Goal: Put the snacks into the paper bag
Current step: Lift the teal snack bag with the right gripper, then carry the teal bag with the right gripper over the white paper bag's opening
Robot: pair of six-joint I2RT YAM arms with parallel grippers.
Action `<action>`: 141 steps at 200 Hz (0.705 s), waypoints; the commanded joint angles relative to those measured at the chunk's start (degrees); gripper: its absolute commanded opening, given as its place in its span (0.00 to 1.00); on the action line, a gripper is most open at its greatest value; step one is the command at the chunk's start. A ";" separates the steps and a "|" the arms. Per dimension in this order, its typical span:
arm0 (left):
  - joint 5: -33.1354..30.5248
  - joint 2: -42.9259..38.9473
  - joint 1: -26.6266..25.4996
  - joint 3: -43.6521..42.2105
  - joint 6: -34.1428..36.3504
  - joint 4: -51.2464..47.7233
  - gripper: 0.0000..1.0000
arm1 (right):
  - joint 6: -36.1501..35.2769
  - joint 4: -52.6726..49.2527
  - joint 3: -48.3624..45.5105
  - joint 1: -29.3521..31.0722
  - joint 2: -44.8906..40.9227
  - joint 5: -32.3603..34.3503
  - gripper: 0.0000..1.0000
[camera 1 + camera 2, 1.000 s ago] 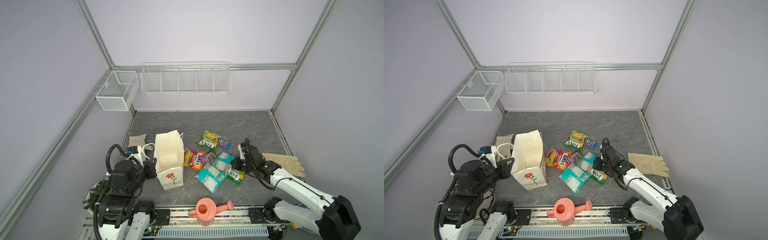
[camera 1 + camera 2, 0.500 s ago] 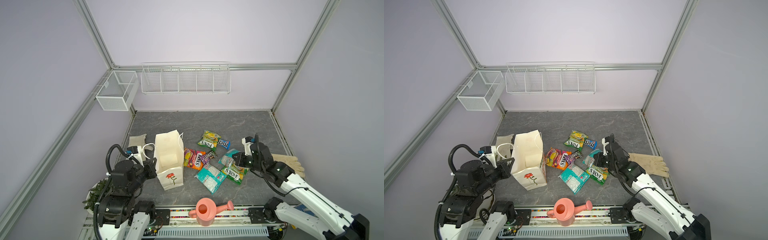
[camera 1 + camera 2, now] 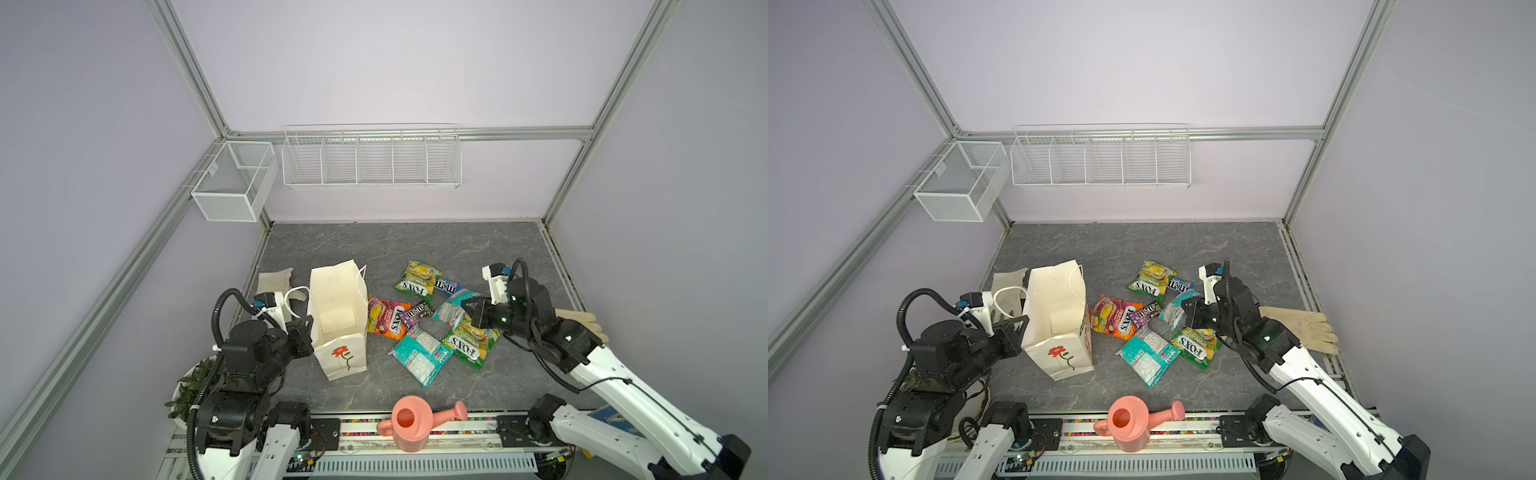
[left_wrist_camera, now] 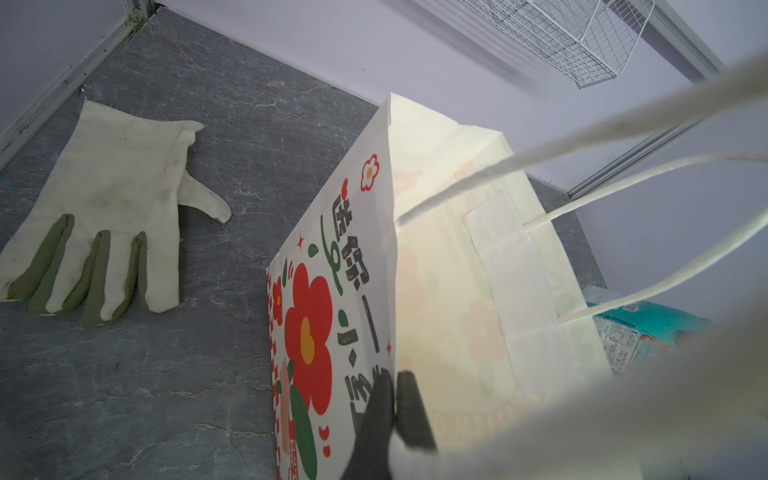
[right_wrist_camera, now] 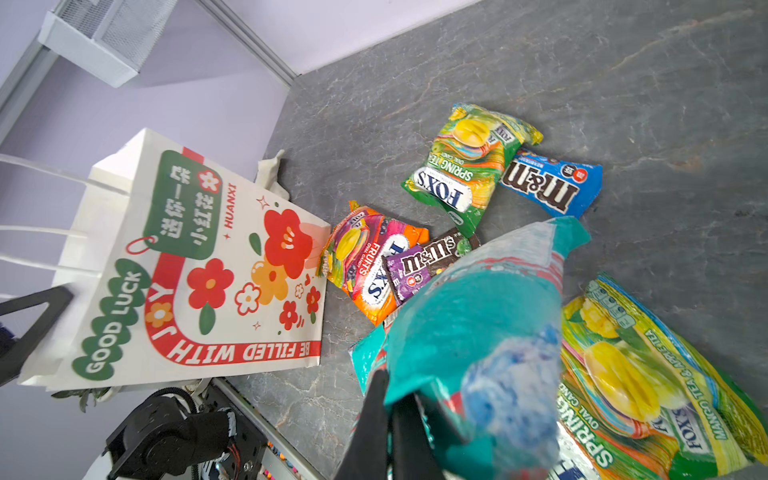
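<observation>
The paper bag [image 3: 338, 328] [image 3: 1054, 328] stands open on the left of the table, cream-white with red flowers. My left gripper [image 3: 309, 322] [image 4: 395, 382] is shut on its rim. My right gripper [image 3: 467, 309] [image 5: 390, 386] is shut on a teal-white pack [image 3: 451, 307] [image 5: 478, 316], which hangs above the table. Lying to the right of the bag are an orange-purple FOX'S bag [image 3: 386, 318], a purple M&M's pack [image 3: 415, 312], a second teal-white pack [image 3: 422, 355], two green-yellow FOX'S bags [image 3: 417, 280] [image 3: 471, 340] and a blue M&M's pack [image 3: 446, 285].
A pink watering can [image 3: 411, 426] stands at the front edge. One beige glove [image 3: 579, 322] lies at the right edge, another [image 4: 104, 224] behind the bag at the left. A potted plant [image 3: 195, 382] sits by the left arm's base. Wire baskets [image 3: 372, 160] hang on the walls.
My right gripper has risen from the snack pile with the teal-white pack and shifted slightly left. The left gripper and the bag have stayed put.
</observation>
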 commanded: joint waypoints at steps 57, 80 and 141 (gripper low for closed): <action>-0.33 -0.70 0.19 -0.56 0.79 0.39 0.00 | -6.54 2.13 10.97 5.84 4.04 -4.75 0.06; -0.43 -0.78 0.23 -0.56 0.74 0.40 0.00 | -7.98 2.44 14.09 8.07 5.76 -6.93 0.06; -0.26 -0.58 0.22 -0.56 0.74 0.39 0.00 | -13.50 0.26 22.66 15.57 10.28 -8.12 0.06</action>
